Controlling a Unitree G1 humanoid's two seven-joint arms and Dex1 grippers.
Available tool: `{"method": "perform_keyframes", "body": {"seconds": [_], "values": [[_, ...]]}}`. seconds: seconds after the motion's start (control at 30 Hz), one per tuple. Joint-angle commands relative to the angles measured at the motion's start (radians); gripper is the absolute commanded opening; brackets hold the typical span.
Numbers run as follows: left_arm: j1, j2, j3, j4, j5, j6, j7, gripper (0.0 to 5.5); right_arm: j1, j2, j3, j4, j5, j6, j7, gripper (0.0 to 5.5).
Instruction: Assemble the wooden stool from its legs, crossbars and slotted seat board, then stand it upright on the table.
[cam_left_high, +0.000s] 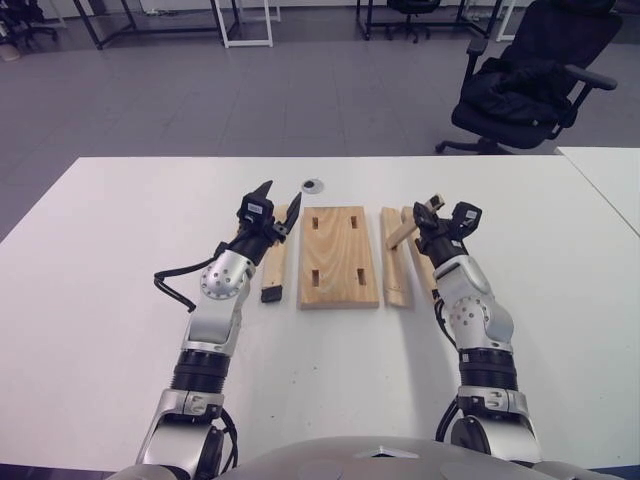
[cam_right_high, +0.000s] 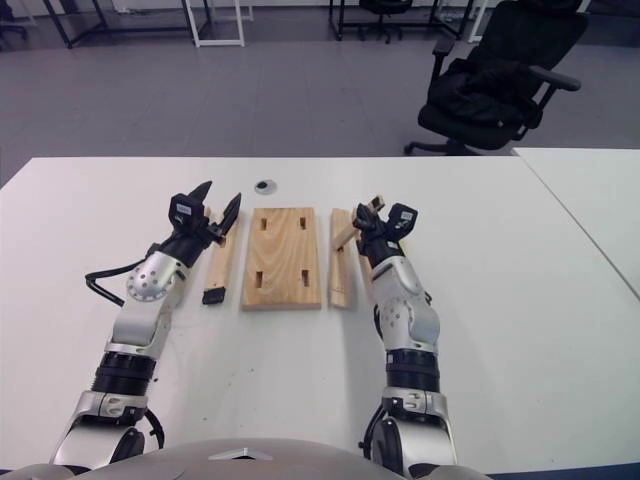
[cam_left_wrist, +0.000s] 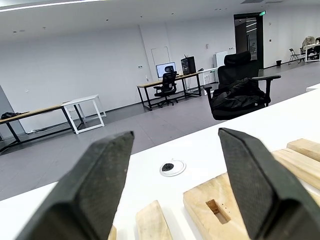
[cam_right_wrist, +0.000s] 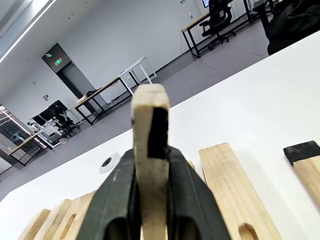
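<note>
Four slots face up in the board (cam_left_high: 338, 257), which lies flat in the middle of the white table (cam_left_high: 100, 250), long edges running near to far. At its 9 o'clock, just beside it and parallel to it, lie the left pieces (cam_left_high: 273, 262), whose nearest end is black. At its 3 o'clock, also just beside it and lengthwise, lie the right pieces (cam_left_high: 396, 270), the outer one partly hidden under the right forearm.

The left pincer (cam_left_high: 279, 198) hangs over the far end of the left pieces, at the board's 10 o'clock. Its fingers are spread wide with nothing between them.

The right pincer (cam_left_high: 435, 212) is at the board's 2 o'clock, over the far end of the right pieces, pinching a stick (cam_left_high: 405, 232) with the fingers pressed on both its flat sides. The stick is tilted: the gripped end is raised and the other end slants down toward the board's right long edge. Whether it touches the wood below cannot be told. The wrist view shows a black patch by its raised tip.

Farther off, at the board's 11 o'clock, a round grommet (cam_left_high: 313, 185) is set in the table. Beyond the table's far edge, at 1 o'clock, a black chair (cam_left_high: 530, 75) stands on the grey floor with dark cloth on its seat
</note>
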Motion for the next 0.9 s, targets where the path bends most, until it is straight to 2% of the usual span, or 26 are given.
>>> {"method": "perform_keyframes", "body": {"seconds": [0.03,0.33,0.5,0.77,0.9], "values": [[0.009,0.008,-0.002,0.003,0.018,0.008,0.002,3.10,0.008,-0.003,0.000,-0.019,-0.026,-0.005,-0.018,0.42],[0.007,0.008,-0.012,0.011,0.030,0.001,0.000,3.10,0.028,-0.039,0.069,0.001,-0.164,-0.041,-0.018,0.42],[0.008,0.009,-0.015,0.012,0.038,-0.002,-0.003,3.10,0.064,-0.080,0.144,0.024,-0.259,-0.083,0.023,0.42],[0.011,0.015,-0.024,0.009,0.052,-0.004,-0.009,3.10,0.172,-0.111,0.209,0.202,-0.341,-0.218,0.115,0.42],[0.005,0.021,-0.026,0.025,0.055,-0.008,-0.011,3.10,0.164,-0.132,0.237,0.246,-0.371,-0.251,0.151,0.42]]}}
